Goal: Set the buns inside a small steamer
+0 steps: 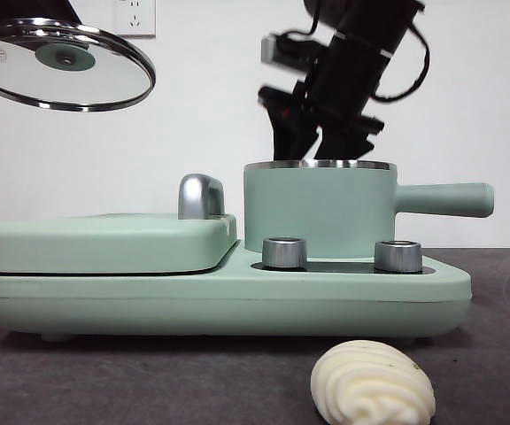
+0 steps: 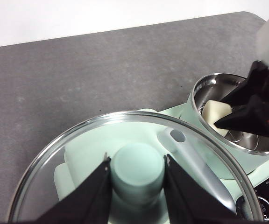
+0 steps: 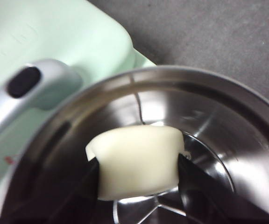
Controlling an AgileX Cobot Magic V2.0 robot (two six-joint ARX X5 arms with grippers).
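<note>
White smooth bun [image 3: 138,161] between right hand [image 3: 138,179] jaws

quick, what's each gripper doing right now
Left gripper: closed on the glass lid's green knob, held up.
Right gripper: closed on the smooth bun, inside the steamer.

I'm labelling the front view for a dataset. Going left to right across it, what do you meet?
Glass lid held up by the left gripper → flat grill plate → chrome handle → small steamer with the right gripper reaching in → swirled bun on the table → steamer's side handle.
</note>
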